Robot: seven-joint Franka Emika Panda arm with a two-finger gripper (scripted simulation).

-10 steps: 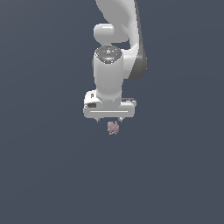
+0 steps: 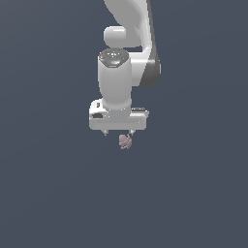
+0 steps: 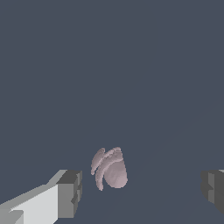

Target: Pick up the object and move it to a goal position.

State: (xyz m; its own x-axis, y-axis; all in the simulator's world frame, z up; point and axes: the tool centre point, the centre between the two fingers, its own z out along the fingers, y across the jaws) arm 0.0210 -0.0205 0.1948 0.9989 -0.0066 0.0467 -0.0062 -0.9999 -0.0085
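Note:
The object [image 2: 125, 141] is a tiny pink-mauve lump with darker creases, lying on the dark grey floor just under the white hand in the exterior view. My gripper [image 2: 117, 132] points straight down over it, and the object sits below the fingertip on the exterior view's right. In the wrist view the object [image 3: 109, 168] lies between the two grey fingers [image 3: 69, 193], nearer one of them and touching neither. My gripper [image 3: 141, 191] is open, with a wide gap and nothing held.
A plain dark grey floor [image 2: 53, 193] fills both views. The white arm [image 2: 128, 29] rises out of the top of the exterior view. Nothing else shows.
The hand has shifted slightly toward the exterior view's left. The object has not moved.

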